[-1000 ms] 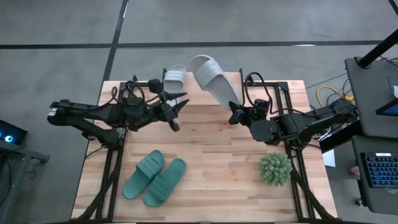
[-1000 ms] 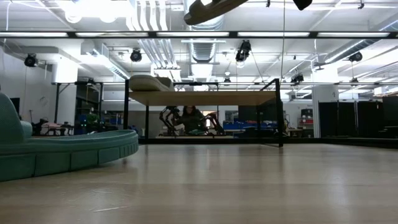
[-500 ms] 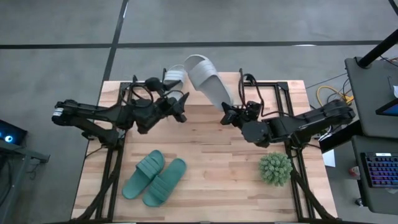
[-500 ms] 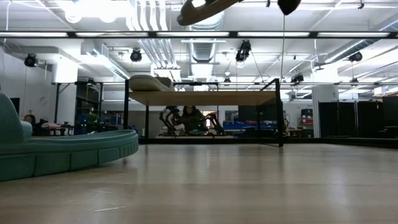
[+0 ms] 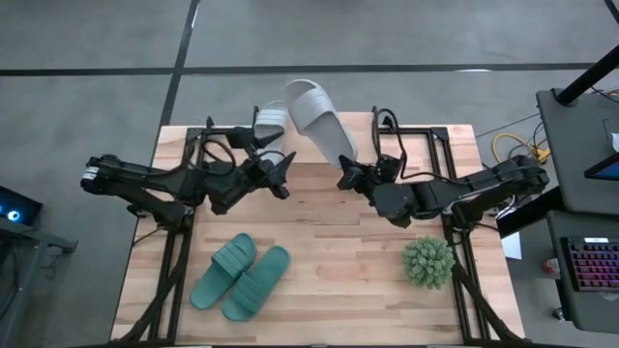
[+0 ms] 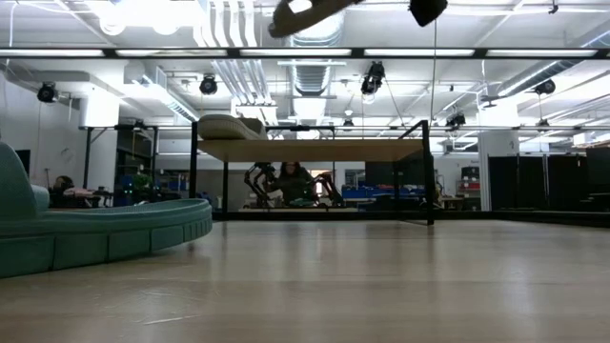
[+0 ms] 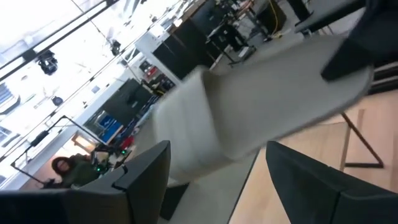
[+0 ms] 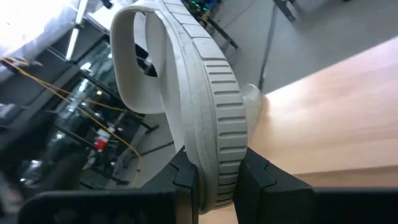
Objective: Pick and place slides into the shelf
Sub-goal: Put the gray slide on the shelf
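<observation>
The right gripper [image 5: 345, 178] is pinching the heel edge of a pale grey-white slide [image 5: 319, 118] between its fingers [image 8: 185, 177] and is holding it raised above the far end of the table [image 5: 329, 261], over the shelf [image 6: 310, 149], with the toe end pointing away from the arm. The left gripper [image 5: 283, 166] is hovering just beside the shelf with its fingers [image 7: 144, 168] spread apart and holding nothing. The second pale slide [image 5: 272, 120] is lying on the shelf top, while the teal pair [image 5: 241, 275] is resting side by side on the near left of the table, well apart from the spiky green plant ball [image 5: 428, 261] at the near right.
</observation>
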You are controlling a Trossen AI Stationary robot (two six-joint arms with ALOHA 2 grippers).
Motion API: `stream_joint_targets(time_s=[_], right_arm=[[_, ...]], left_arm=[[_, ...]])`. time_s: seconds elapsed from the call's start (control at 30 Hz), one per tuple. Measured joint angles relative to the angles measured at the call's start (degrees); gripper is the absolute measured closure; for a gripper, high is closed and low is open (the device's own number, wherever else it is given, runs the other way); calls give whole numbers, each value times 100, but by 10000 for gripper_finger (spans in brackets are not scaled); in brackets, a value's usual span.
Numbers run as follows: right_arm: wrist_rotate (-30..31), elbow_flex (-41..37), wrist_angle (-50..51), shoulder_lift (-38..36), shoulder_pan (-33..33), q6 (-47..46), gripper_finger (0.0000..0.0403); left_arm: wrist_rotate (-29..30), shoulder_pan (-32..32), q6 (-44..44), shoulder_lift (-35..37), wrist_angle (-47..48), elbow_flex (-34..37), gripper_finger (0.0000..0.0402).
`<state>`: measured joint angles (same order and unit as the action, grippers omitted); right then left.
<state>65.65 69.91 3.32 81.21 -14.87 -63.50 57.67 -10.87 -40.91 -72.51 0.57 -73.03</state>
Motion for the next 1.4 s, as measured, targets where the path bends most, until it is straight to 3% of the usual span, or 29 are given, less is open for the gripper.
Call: stream_joint_targets(time_s=[0.17,0.37,0.57,0.7,1.07,1.27,1.4], right_arm=[[-4,2,-577,0,-9,522,354],[-7,2,-569,0,0,503,354],[-116,2,-594,0,5,500,354],[-155,4,-716,0,4,546,354],[-297,4,-722,0,3,608,354],[-447,4,-838,0,0,705,354],[-459,4,-829,0,-35,718,354]], left_arm=[[291,4,0,-78,-13,0,152],[486,1,-3,-98,-215,-2,152],[491,-3,-115,-145,-675,-6,152],[156,-3,-349,-231,-980,10,152],[796,36,-2328,-838,-2636,0,152],[942,91,-2598,-973,-2862,5,152],[1363,152,-2591,-951,-2912,13,152]])
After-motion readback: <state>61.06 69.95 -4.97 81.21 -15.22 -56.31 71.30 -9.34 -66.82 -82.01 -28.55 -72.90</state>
